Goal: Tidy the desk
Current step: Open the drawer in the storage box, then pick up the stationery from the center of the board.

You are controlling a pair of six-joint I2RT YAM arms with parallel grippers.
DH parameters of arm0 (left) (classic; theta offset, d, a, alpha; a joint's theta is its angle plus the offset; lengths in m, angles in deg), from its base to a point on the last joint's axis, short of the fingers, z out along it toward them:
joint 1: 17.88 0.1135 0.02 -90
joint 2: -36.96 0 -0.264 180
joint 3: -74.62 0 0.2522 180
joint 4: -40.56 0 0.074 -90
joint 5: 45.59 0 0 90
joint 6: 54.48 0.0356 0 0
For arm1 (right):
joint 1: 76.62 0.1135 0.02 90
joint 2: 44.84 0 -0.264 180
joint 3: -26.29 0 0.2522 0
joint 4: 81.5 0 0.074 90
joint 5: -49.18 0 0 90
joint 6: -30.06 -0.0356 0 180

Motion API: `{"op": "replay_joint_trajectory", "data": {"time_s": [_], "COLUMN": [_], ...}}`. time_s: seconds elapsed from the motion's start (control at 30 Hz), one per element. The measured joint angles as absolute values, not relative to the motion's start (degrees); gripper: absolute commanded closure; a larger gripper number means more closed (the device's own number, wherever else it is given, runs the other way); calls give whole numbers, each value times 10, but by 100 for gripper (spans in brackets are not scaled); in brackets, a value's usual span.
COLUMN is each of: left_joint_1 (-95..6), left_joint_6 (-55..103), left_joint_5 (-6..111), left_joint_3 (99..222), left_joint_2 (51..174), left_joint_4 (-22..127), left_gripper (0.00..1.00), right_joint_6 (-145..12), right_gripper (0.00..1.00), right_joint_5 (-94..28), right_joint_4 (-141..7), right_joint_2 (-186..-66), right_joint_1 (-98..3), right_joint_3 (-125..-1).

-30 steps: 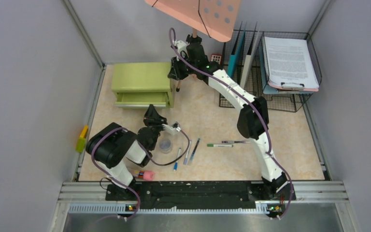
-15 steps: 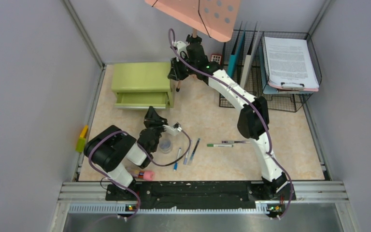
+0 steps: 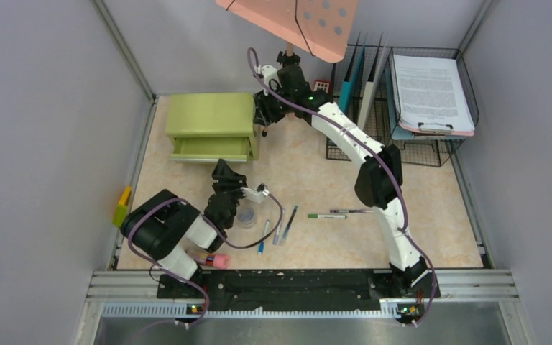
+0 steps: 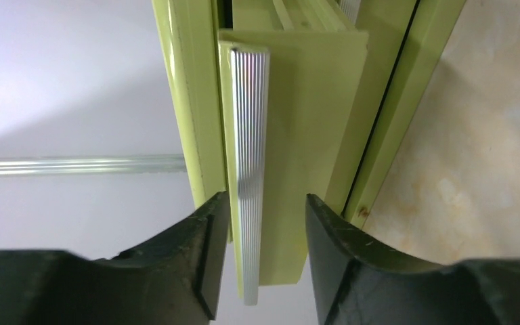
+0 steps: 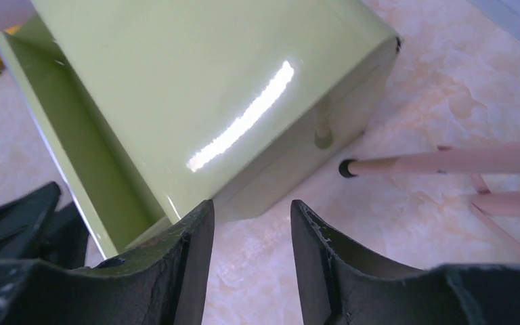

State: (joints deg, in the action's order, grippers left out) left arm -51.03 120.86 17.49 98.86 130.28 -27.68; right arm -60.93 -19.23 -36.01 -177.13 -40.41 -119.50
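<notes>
From above, the tabletop (image 3: 431, 215) spreads pale and marbled between the grey walls, with a green cabinet (image 3: 208, 115) at its far left and that cabinet's drawer (image 3: 212, 147) standing partly out toward the near side. The left tool (image 3: 228, 175) sits just on the near side of the drawer front, pointing at it. The right tool (image 3: 262, 118) hangs at the cabinet's right flank, further back. A few pens (image 3: 280, 226) lie loose on the tabletop to the right of the left arm. In the left wrist view, the left tool (image 4: 264, 213) is spread with a finger on either side of the drawer's ribbed silver handle (image 4: 249, 135). The handle passes between the fingers and out beyond them, so it lies crosswise to the tool's reach, and the fingers do not look pressed onto it. In the right wrist view, the right tool (image 5: 250, 217) is likewise spread and holds nothing. The cabinet's glossy side and lower corner lie just ahead of it, and the pink lamp legs (image 5: 447, 159) are off to one side. To my eye the left arm is the one placed for the drawer. Whatever comes next, a pull or a push, would run near-to-far, square to that handle.
</notes>
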Motion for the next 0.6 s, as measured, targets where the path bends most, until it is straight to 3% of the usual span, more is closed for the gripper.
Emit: {"op": "replay_joint_trajectory", "data": {"time_s": [0.3,0.6], "left_joint_1": [-530,-564], "left_joint_6": [1186,1153], "left_joint_5": [143,86], "left_joint_3": [968,965], "left_joint_2": [1196,1077], "left_joint_4": [-184,-47], "left_gripper": [22,21], "right_joint_6": [-588,-570], "right_gripper": [49,40], "right_joint_5": [-224,-223], "right_joint_4": [-285,-249], "right_joint_2": [-1771,-1759], "right_joint_1": [-413,-424], "right_joint_3": [-1195,-1187]}}
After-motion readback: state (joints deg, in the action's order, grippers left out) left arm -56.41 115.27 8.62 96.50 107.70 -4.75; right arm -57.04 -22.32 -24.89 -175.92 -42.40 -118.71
